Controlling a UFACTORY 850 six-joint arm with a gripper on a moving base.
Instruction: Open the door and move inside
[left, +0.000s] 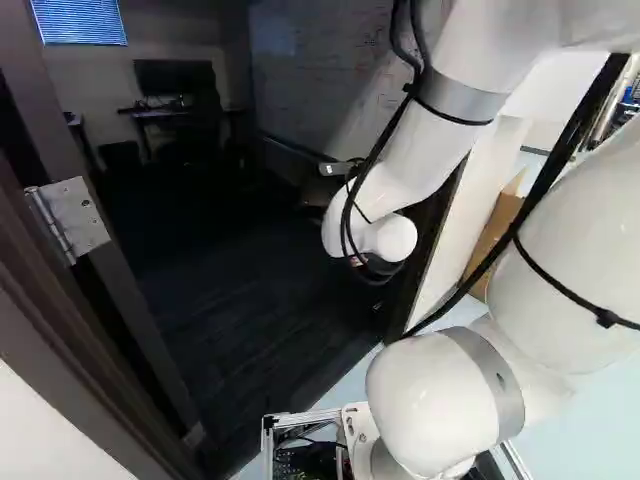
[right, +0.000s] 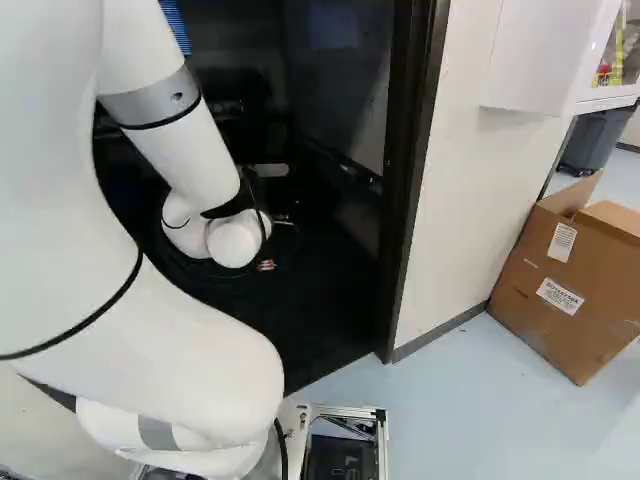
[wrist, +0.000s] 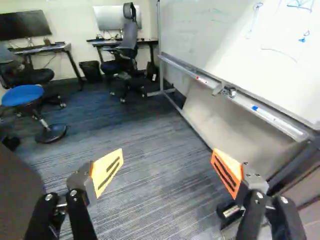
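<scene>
As the gripper (wrist: 167, 151) gapes wide — empty — the carpet (wrist: 135, 137) (our way in) lies ahead, inside the door frame (right: 408, 180).

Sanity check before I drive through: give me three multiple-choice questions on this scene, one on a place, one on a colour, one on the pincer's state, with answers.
1. In the right base view, where is the cardboard box relative to the door frame?
A) left of it
B) right of it
C) directly above it

2. What colour is the seat of the round stool?
A) red
B) white
C) blue

3. How is the pincer?
A) open, holding nothing
B) shut on a handle
C) shut, empty

Key:
1 B: the box leans by the wall beyond the frame's right side.
2 C: the wrist view shows a blue seat.
3 A: its orange pads stand wide apart, nothing gripped between them.
</scene>
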